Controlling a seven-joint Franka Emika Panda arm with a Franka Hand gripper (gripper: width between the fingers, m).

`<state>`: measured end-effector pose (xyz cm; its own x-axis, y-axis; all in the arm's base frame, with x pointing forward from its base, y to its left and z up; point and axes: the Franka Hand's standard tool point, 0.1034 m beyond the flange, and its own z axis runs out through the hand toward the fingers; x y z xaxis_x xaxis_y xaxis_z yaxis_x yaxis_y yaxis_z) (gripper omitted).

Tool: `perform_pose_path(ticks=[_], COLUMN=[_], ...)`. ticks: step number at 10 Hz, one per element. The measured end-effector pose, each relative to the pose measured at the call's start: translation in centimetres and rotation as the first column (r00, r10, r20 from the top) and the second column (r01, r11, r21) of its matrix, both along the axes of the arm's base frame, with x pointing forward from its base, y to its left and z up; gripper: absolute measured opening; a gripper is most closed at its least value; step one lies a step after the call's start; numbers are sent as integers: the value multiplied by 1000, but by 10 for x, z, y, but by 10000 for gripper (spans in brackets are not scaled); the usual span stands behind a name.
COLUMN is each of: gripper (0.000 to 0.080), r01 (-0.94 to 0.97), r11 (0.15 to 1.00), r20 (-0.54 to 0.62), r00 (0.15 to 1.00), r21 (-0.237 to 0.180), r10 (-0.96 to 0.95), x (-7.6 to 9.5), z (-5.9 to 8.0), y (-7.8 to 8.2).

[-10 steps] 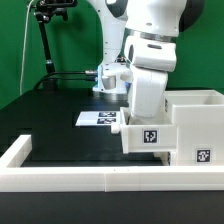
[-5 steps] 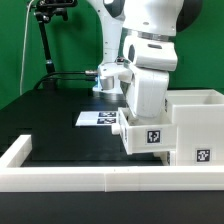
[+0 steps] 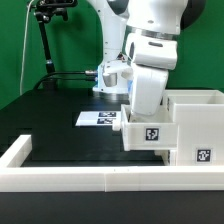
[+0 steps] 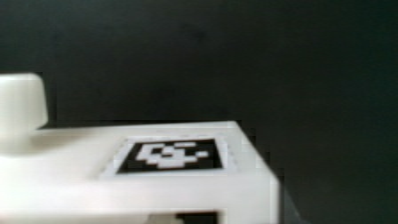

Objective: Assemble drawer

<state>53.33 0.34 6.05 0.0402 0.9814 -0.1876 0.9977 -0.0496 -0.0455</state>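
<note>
A small white tray (image 3: 150,134) with a square marker tag on its front and a knob (image 3: 121,126) on its side sits against the tall hollow white box (image 3: 196,122) at the exterior view's right. My gripper (image 3: 143,114) reaches down into the tray from above. Its fingertips are hidden behind the tray wall, and it appears shut on the tray. In the wrist view the tray's tagged face (image 4: 175,155) fills the lower part, with the knob (image 4: 18,100) beside it. A second tray is partly in view below the first.
The marker board (image 3: 98,118) lies flat on the black table just behind the tray. A low white wall (image 3: 70,176) edges the table's front and left. A black camera stand (image 3: 45,40) stands at the back left.
The arm and the small tray have stayed where they were, beside the tall box.
</note>
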Motion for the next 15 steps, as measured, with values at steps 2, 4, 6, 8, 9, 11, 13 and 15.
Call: perform_pose_path(ticks=[2,4,6,8,9,11,13,15], gripper=[45,45,45,45,45,45,45,45], r01=[48,47,48,49,48,19,-46,-42], r11=[999,999,999,999,999,1000,999,999], r20=[3,5,7,7,7,7,2,6], r00=[999,999,999,999,999,1000,999,999], r21=[0,2,3,3,3,6,-4,-7], r10=[-48,-47,-48,-49,-48,-19,46,42], x=[-2,-2,-2,-2,-2,0,1,2], z=[-5,-8,-7,-7,-7,-4,-4,-4], y=[5,6,5,5,5,7,13,13])
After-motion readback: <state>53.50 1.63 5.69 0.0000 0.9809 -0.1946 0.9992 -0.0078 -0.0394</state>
